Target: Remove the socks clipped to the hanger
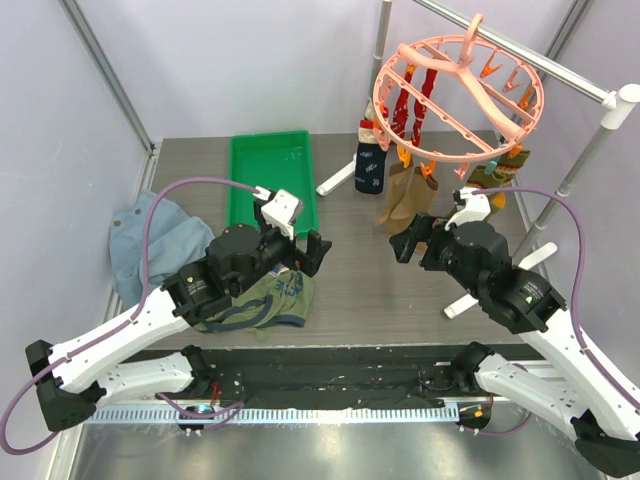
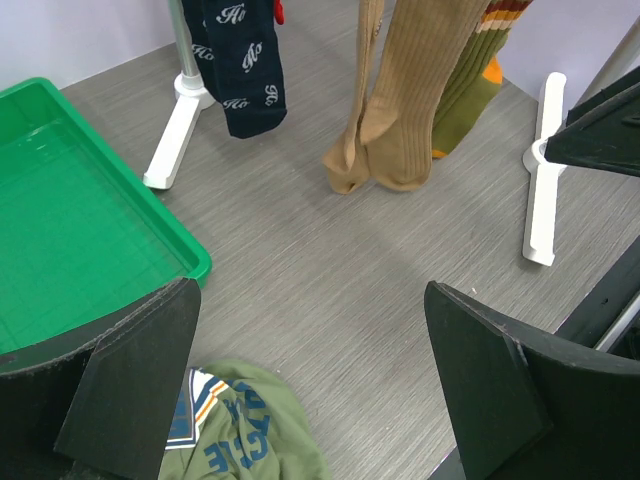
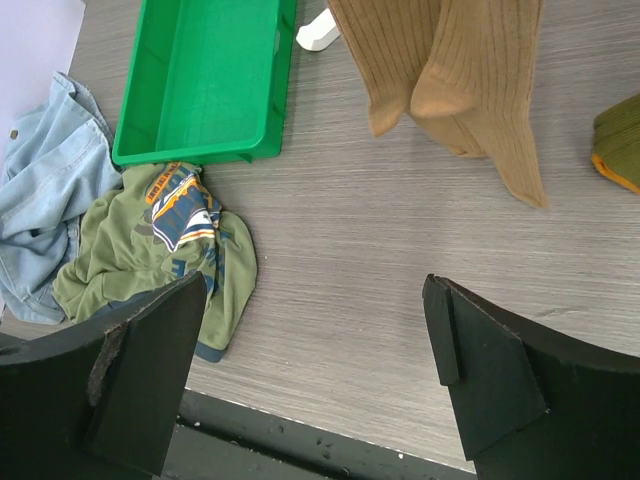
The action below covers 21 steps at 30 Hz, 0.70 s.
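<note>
Socks [image 1: 404, 203] are hung long-axis vertical, toes toward the grey table [image 1: 350, 290], clipped under the pink hanger [image 1: 455, 95] on the rail [image 1: 560, 71]. The left gripper [image 2: 310, 300] and right gripper [image 3: 315, 300] are held spread, empty.

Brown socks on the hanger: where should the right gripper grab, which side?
Probably high on the brown socks, just under their clips on the hanger, not the loose toes. They hang straight down, right in front of the open right gripper: come in level from the near side, then pull down.
</note>
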Tool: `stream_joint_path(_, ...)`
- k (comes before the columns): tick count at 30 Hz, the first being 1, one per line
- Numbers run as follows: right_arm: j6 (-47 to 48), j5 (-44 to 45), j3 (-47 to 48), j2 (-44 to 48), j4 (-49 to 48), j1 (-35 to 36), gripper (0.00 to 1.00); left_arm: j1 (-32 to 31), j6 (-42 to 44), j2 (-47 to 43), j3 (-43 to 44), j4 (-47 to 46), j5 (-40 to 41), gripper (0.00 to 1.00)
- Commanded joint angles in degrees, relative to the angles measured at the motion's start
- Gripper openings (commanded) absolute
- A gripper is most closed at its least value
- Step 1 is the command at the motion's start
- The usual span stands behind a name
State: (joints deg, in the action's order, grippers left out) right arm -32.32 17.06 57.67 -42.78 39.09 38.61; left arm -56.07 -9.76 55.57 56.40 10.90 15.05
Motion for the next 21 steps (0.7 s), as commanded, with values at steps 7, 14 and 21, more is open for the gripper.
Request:
stream_joint_path(7,0.06,2.89,2.10,1.39,-2.26,-0.03,1.00,0.00,2.20,0.23,0.64,-2.90,1.56,1.00)
stream_joint_path(14,6.11,10.35,0.35,1.57,-5.16,-0.11,0.96,0.00,-0.34,4.97,3.88,-4.39,2.27,1.00)
stream_joint_path(21,15.61,22.31,-5.98,-2.03,-15.96,-0.11,0.91,2.63,-9.23,10.96,13.38,-0.88,-2.13,1.00)
